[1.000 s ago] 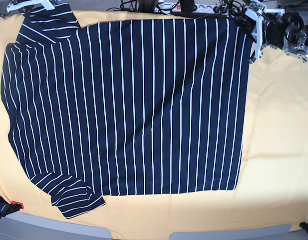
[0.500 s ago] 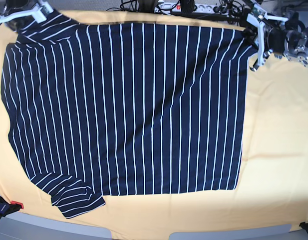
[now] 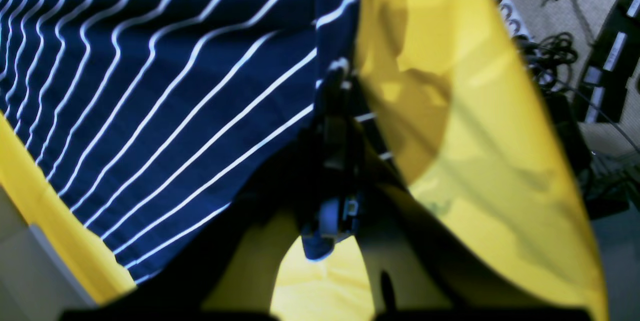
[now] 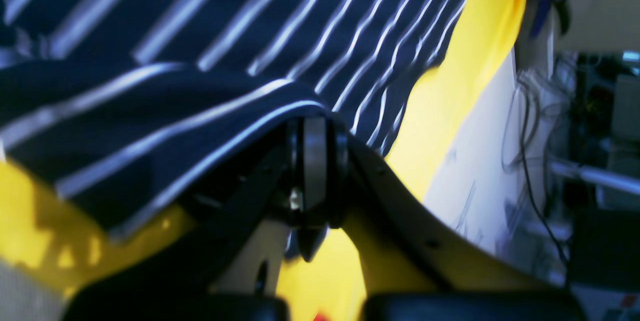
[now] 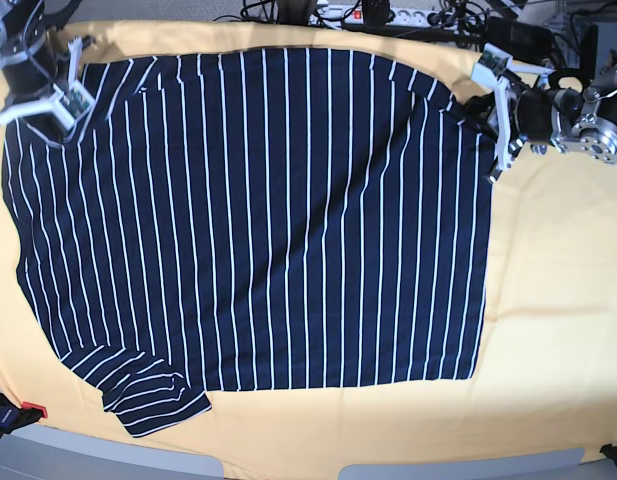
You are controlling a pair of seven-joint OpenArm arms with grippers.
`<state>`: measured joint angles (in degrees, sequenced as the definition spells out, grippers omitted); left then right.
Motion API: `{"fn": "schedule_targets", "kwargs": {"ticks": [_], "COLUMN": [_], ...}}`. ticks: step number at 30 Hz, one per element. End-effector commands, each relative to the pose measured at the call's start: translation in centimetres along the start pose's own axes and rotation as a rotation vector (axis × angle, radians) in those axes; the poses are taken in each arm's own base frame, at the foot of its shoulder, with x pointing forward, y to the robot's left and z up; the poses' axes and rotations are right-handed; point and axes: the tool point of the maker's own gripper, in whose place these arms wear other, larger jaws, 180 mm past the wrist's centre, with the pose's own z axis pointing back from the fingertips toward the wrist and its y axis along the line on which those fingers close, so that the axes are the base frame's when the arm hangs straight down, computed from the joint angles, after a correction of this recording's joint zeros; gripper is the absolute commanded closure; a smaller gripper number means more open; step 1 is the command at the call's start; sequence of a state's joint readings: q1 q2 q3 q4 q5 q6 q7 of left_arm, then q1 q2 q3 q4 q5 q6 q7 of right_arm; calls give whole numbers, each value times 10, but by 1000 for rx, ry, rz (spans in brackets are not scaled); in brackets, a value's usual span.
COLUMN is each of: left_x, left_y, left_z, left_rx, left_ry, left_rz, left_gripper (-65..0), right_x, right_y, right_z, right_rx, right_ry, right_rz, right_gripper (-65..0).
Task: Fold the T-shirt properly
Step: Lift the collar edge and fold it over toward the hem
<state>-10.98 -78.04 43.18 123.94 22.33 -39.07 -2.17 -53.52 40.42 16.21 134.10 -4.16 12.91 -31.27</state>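
The dark navy T-shirt (image 5: 268, 220) with thin white stripes lies spread on the yellow-orange table cloth (image 5: 558, 300). My left gripper (image 5: 491, 112) is at the shirt's far right corner and is shut on the fabric edge, as the left wrist view shows (image 3: 336, 86), with the T-shirt (image 3: 150, 86) hanging from it. My right gripper (image 5: 66, 97) is at the far left corner, shut on a raised fold of the T-shirt (image 4: 150, 91); in the right wrist view its fingertips (image 4: 314, 128) pinch the hem. One sleeve (image 5: 153, 395) lies flat at the front left.
Cables and a power strip (image 5: 368, 12) run along the table's far edge. A red clamp (image 5: 30, 410) sits at the front left corner. The cloth's front edge (image 5: 288, 460) hangs over the table.
Both grippers have moved toward the front, carrying the shirt's far corners with them. The far left sleeve no longer sticks out at the back edge.
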Motion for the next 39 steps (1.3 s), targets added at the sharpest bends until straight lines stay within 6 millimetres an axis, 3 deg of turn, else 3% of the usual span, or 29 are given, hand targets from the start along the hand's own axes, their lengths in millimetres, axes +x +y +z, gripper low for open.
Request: {"fn": "schedule_targets", "kwargs": {"ticks": [1,13,19,28,36,39], "left_x": [-9,-56,-67,-86,-98,-98], "left_y": [9,34,53,94,114,117], "left_z": [4,-25,-37,-17,-3,-1], "left_rx": [37,212,321,468,544,567], "left_ry": [31,91,107,186,234,230], "left_rz": [1,139,181,158,181,195], "left_gripper": [0,0,0,0,0,0], "right_x": [3,-10,-5,11,19,20], "right_y": [-14,-44,-42,-50,-86,-90], "right_z": [-5,-69,-101,-136,-139,-139], "right_rx": [-41,44,84,102,15,5], "right_ry": [-15,-70,-79,-86,-73,-76], "right_rz": [3,-203,-245,-222,-174,-173], "right_gripper": [0,0,0,0,0,0]}}
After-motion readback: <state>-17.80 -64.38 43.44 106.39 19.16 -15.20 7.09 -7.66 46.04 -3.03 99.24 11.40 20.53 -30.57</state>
